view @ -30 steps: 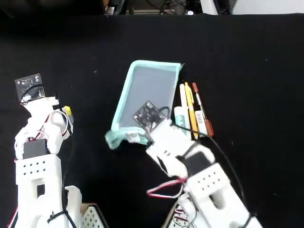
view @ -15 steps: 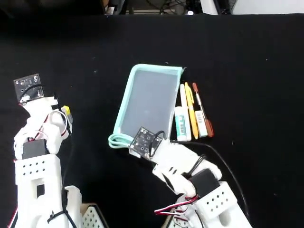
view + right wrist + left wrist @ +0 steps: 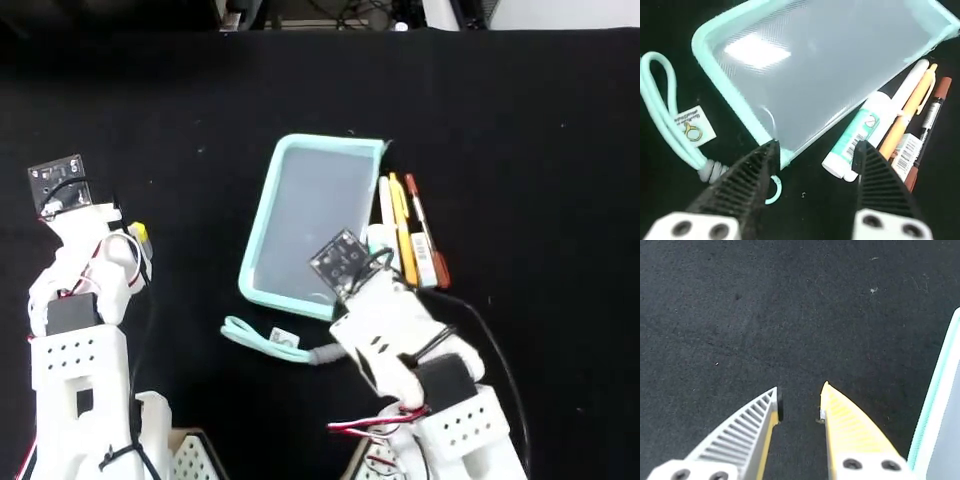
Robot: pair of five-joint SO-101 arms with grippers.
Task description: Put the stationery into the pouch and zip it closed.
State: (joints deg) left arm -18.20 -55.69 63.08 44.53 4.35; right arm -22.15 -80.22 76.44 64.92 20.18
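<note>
Your right fingers [image 3: 747, 185] hang wide open, empty, over the near corner of the pouch [image 3: 825, 65]; stationery [image 3: 900, 125] lies just beside, parallel to it; left fingers [image 3: 847, 432] part-open, empty, farther.

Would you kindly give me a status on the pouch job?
Left tool open, over table. Right tool open at pouch corner. Stationery beside pouch, outside. Nothing blocking.

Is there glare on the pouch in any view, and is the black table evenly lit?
Right wrist view: a bright reflection sits on the clear face of the pouch toward one corner, beyond the open right tool. High view: the pouch face shows no hot spot; the table is uniformly dark. Left wrist view: even light, no glare around the open left tool.
</note>
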